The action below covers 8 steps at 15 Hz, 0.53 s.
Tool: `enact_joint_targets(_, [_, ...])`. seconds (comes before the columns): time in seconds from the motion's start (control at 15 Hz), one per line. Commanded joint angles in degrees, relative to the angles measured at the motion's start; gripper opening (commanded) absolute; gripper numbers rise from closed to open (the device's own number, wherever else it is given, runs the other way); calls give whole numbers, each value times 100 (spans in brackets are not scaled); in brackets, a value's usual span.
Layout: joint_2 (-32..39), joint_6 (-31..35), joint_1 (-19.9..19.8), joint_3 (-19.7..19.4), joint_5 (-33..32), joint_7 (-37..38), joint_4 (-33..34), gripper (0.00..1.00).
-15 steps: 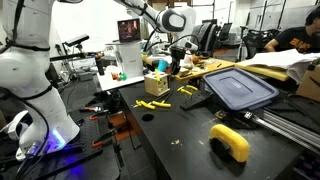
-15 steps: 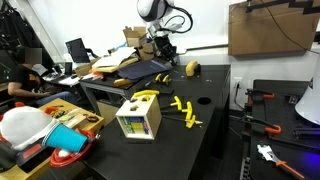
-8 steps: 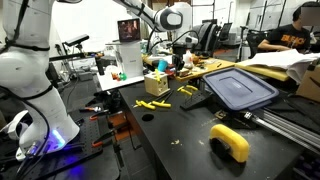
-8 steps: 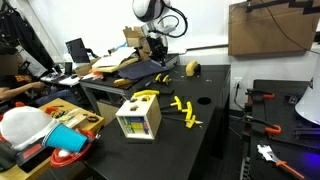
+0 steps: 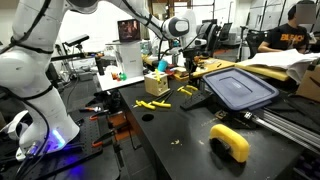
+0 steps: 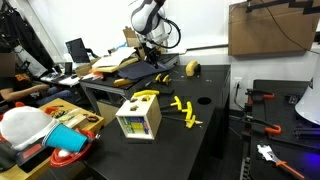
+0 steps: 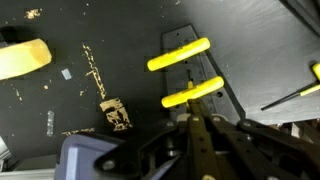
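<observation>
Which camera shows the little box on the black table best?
An exterior view, where the little box stands near the camera with its front and top in plain view. In an exterior view farther off, the box looks small, among clutter. The wrist view does not show it.

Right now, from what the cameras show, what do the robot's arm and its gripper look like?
The arm is white, built of thick rounded segments with dark rings at the joints. A blue-violet light glows at its base. The gripper is black, and in the wrist view its fingers look dark and narrow. Black cables loop beside the wrist.
</observation>
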Motion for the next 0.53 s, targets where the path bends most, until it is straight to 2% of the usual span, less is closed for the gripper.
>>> enact_joint_targets(0.0, [378,58,9,-117,-133,86,563,0])
enact_joint_targets(0.47, [844,-37,-12,-214,-93,110,1038,0])
